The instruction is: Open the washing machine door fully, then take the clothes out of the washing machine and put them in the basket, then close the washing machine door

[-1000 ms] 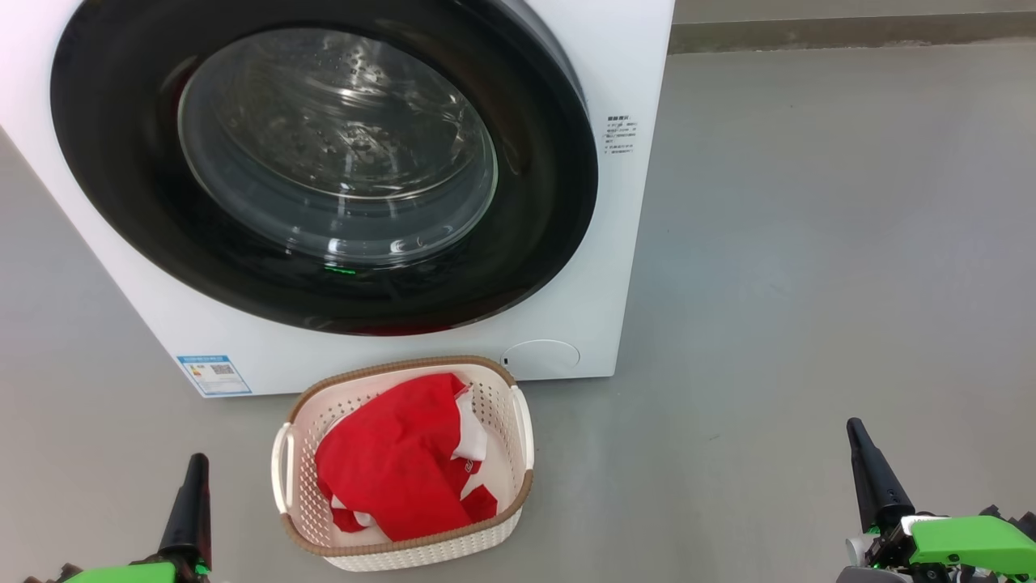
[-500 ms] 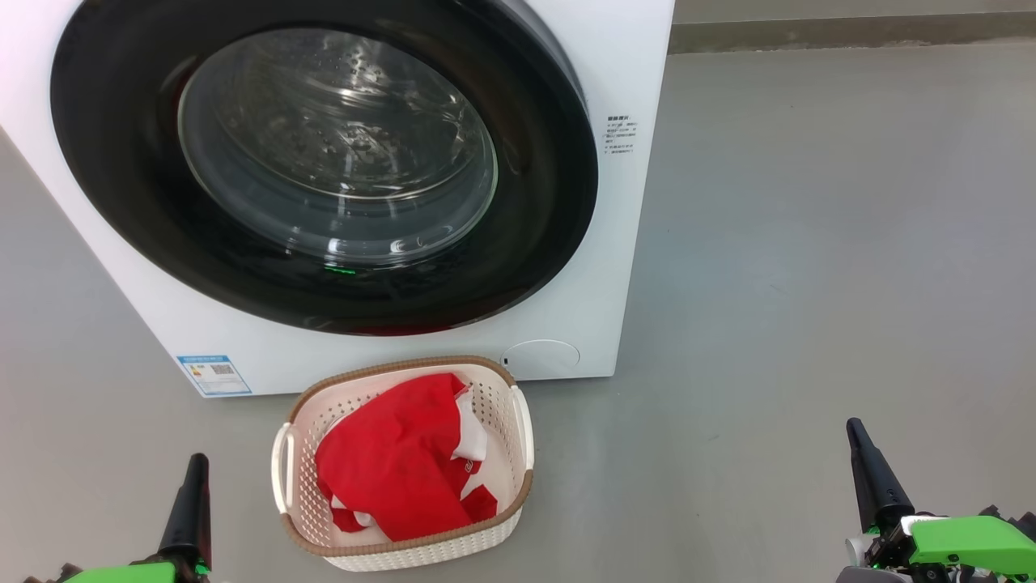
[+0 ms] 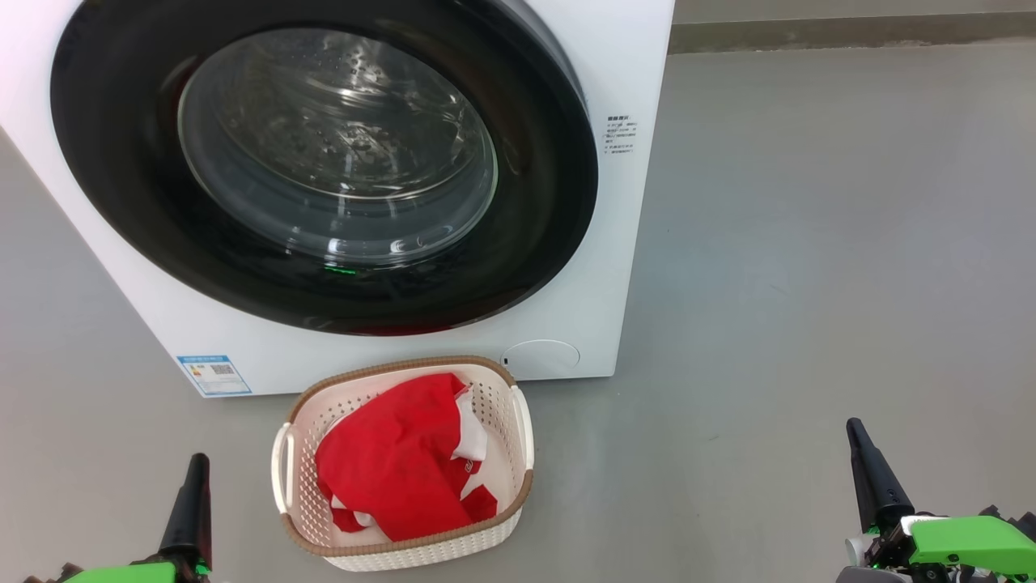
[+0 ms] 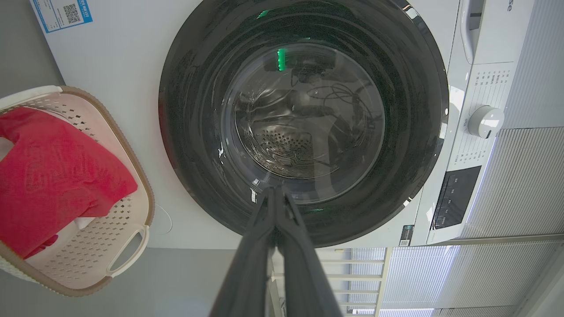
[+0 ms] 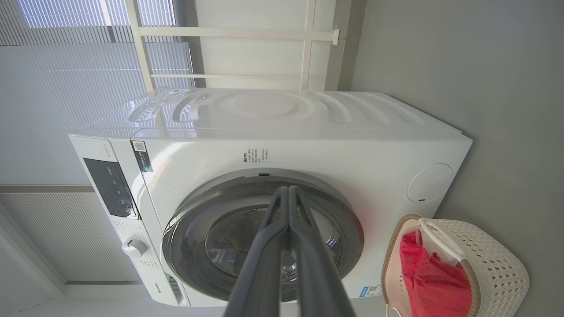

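Note:
The white washing machine [image 3: 566,308] stands ahead with its round black-rimmed door [image 3: 324,162] closed flat against the front. Through the glass the steel drum shows. On the floor just before the machine sits the cream basket [image 3: 522,437], and red clothes [image 3: 396,470] with white trim lie inside it. My left gripper [image 3: 194,470] is at the lower left, beside the basket, shut and holding nothing. My right gripper [image 3: 856,433] is at the lower right, far from the basket, shut and holding nothing. Both wrist views show the fingers [image 4: 275,193] [image 5: 288,191] pressed together, pointing at the door.
Grey floor [image 3: 809,283] spreads wide to the right of the machine. A wall base runs along the back [image 3: 850,32]. The control panel with a white dial [image 4: 484,121] sits above the door. Window blinds [image 5: 66,66] stand behind the machine.

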Robot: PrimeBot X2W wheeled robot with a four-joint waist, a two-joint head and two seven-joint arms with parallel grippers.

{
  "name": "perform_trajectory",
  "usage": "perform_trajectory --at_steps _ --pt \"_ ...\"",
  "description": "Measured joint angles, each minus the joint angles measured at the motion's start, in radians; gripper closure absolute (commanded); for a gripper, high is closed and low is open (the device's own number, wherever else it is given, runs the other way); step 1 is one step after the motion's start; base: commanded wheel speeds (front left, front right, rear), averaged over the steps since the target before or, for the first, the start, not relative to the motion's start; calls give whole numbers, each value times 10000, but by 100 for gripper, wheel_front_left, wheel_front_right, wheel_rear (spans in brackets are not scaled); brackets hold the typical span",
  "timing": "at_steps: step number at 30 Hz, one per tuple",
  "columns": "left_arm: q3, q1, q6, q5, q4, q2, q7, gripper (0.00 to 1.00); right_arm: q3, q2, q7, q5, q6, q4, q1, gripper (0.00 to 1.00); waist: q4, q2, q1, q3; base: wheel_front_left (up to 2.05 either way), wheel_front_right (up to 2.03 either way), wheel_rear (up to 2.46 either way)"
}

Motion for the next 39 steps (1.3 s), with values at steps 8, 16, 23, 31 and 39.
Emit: perform_trajectory --at_steps 8,16,23,31,39 --pt "0 0 0 0 0 0 0 100 0 0 0 0 0 0 0 100 0 0 0 0 0 0 0" --pt "0 0 0 0 0 0 0 100 -2 0 0 0 0 0 0 100 0 0 0 0 0 0 0" --pt "2 0 0 0 0 0 0 100 -2 2 0 0 0 0 0 100 0 0 0 0 0 0 0" --pt "2 0 0 0 0 0 0 100 -2 2 0 0 0 0 0 100 0 0 0 0 0 0 0" --pt "2 0 0 0 0 0 0 100 -4 2 0 0 0 0 0 100 0 0 0 0 0 0 0"
